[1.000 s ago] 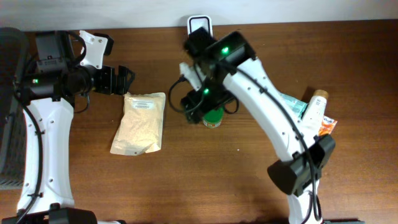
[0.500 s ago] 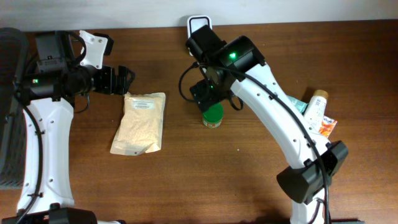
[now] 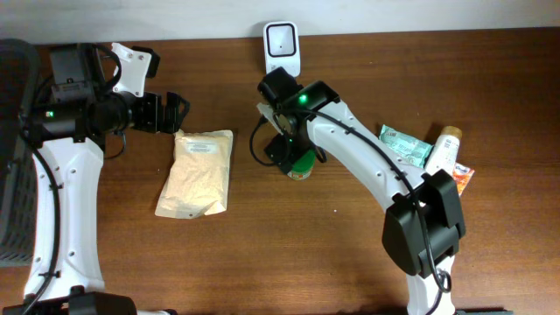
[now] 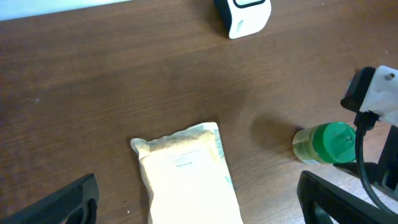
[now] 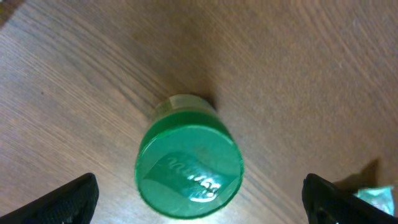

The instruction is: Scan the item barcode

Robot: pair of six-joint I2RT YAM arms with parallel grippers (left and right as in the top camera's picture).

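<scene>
From the overhead camera I see the green-lidded jar [image 3: 300,164] on the counter [image 3: 262,254], just in front of the white scanner [image 3: 281,44] that stands at the back edge. My right gripper [image 3: 287,150] hangs right over the jar, partly covering it. My left gripper [image 3: 175,112] sits well to the left, just behind the top edge of a beige pouch [image 3: 197,172] lying flat. At the right side there is a small pile: a teal packet [image 3: 401,143], a pale bottle [image 3: 444,149] and an orange packet [image 3: 462,178].

On the left wrist camera, the left gripper [image 4: 198,186] is released, its fingers [image 4: 62,202] spread to the bottom corners with nothing between them but the pouch [image 4: 186,177] lying below on the wood. The scanner [image 4: 244,15] is at the top and the jar [image 4: 326,143] at the right, with part of the right arm [image 4: 379,93] beside it.

On the right wrist camera, I look almost straight down on the jar [image 5: 189,165], green lid toward the lens. The right gripper [image 5: 199,193] is released: its fingers [image 5: 62,199] stand wide on either side of the jar, clear of it. A corner of the teal packet [image 5: 376,196] shows at the lower right.
</scene>
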